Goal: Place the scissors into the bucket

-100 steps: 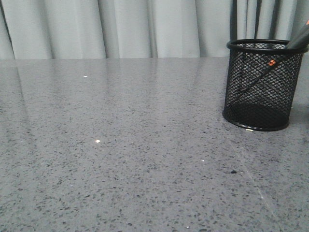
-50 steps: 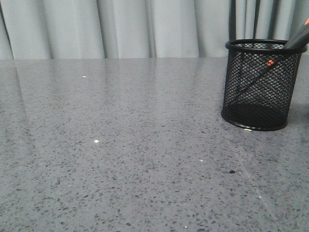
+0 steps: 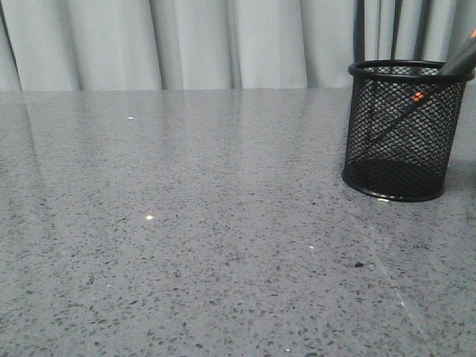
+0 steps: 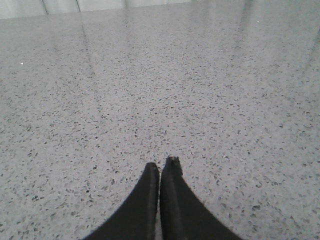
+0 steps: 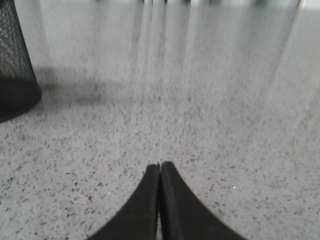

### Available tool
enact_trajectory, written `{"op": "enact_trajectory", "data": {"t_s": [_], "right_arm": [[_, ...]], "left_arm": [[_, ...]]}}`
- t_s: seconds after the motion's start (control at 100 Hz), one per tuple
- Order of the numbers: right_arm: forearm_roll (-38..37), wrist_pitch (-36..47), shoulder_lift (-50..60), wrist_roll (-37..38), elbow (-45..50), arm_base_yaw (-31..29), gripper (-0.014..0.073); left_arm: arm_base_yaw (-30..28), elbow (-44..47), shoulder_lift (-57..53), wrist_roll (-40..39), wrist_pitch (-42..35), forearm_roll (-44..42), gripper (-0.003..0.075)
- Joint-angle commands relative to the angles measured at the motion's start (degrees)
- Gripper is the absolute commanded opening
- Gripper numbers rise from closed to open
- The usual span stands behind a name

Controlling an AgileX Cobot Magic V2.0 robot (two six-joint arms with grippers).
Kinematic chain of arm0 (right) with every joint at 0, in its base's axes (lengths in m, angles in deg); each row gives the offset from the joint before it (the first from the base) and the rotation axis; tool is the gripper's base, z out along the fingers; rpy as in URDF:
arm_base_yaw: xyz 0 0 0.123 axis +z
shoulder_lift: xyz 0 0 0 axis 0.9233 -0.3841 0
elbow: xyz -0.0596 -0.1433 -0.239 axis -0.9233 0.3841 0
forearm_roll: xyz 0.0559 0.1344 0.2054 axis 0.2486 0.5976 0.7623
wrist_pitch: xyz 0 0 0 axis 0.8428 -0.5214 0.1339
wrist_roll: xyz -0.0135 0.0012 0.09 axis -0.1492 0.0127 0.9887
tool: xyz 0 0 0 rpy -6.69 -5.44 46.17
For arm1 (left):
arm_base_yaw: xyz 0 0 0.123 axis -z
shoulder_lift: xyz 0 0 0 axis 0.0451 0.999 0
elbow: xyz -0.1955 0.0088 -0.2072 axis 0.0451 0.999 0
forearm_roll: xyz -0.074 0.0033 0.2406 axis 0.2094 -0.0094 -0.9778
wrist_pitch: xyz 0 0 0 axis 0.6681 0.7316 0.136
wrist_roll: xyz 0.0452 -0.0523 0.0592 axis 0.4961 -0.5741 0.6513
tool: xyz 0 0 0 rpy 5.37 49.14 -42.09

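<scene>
Left end effector [image 4: 160, 167]: two matte black fingers, broad at the base and curving in to narrow tips — one tip rounded, the other blunt with a slightly ragged edge. Right end effector [image 5: 159, 167]: same matte black, two smooth curved fingers tapering to neat rounded tips — no screws, cables or markings visible on either.

My left gripper [image 4: 159, 167], closed, over bare table.

Both black fingers [image 4: 145, 200] come up from bottom center of frame, tips pressed together w/ nothing btwn them. Right tip looks a bit chipped or uneven at its top. Rest of frame is grey speckled tabletop [image 4: 150, 85], glossy, w/ pale vertical reflections toward upper edge. A strip of light curtain [image 4: 60, 6] shows at top left.
</scene>
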Motion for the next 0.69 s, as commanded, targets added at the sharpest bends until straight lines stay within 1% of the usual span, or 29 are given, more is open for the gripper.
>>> {"op": "enact_trajectory", "data": {"t_s": [0.0, 0.68], "right_arm": [[-0.6, 1.3, 1.3, 0.0, 0.3, -0.3, -0.0045], [-0.6, 1.9, 1.3, 0.0, 0.3, -0.3, -0.0045]], "left_arm": [[-0.1, 2.3, -1.6, -0.5, -2.7, 0.7, -0.002], [-0.1, 2.3, -1.6, -0.5, -2.7, 0.7, -0.002]]}}
